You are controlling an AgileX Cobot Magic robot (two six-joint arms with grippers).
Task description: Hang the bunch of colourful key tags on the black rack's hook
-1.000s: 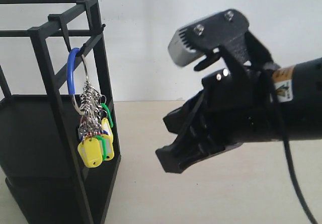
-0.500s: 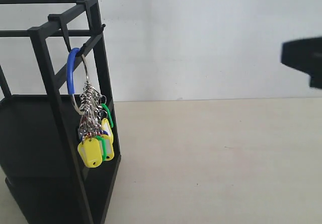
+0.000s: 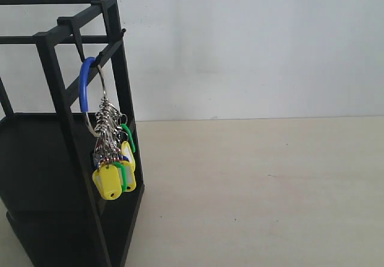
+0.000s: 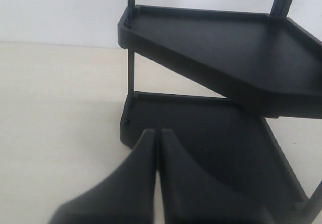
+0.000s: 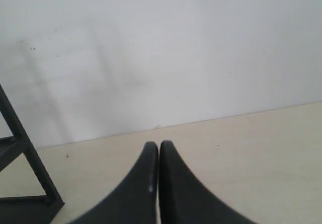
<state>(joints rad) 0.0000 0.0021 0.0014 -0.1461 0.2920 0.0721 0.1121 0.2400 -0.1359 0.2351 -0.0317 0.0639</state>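
The colourful key tag bunch (image 3: 108, 153) hangs by its blue-sleeved ring from the hook (image 3: 77, 42) on the black rack (image 3: 57, 87), and neither end effector touches it. The left end effector (image 4: 157, 138), pressed together, faces the rack's lower shelves. The right end effector (image 5: 159, 151), also pressed together, is above the table (image 3: 258, 189).

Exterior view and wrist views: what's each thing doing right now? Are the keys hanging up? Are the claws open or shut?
black rack: standing upright.
hook: hung over a top bar of the black rack, carrying the big ring.
colourful key tag bunch: hanging from the hook, tags dangling, nothing gripping it.
left gripper: shut, empty.
right gripper: shut, empty.
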